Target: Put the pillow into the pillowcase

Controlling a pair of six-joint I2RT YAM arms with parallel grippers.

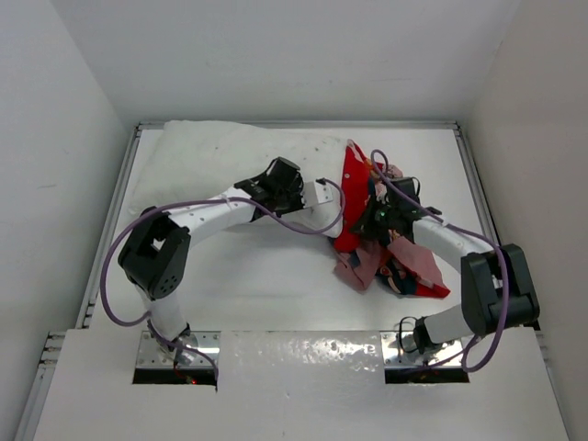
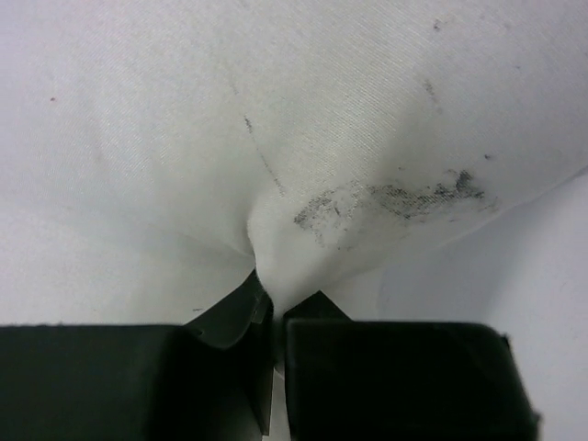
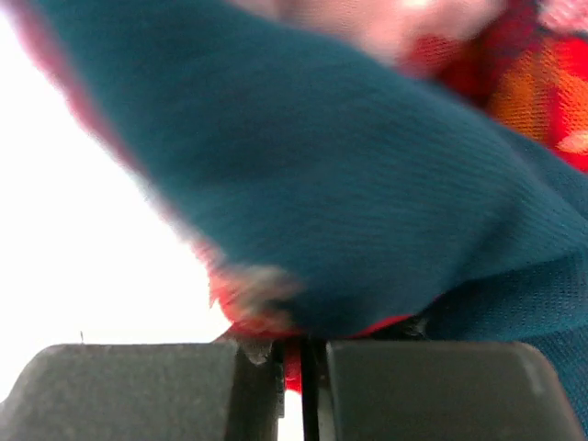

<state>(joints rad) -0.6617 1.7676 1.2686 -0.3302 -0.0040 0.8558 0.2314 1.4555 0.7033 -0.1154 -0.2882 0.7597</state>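
Pinches pillow cloth in left hand and pillowcase fold in right hand; seemingly has no stuffing done yet.

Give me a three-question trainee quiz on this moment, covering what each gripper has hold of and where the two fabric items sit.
1. True or false: the left gripper is shut on a pinched fold of the pillow.
2. Multiple choice: the right gripper is shut on A) the pillow, B) the pillowcase, C) nothing.
3. Fill the blank: in the top view, the bunched red pillowcase sits at the pillow's ___ end (left or right).

Key: 1 true; 2 B; 3 right.
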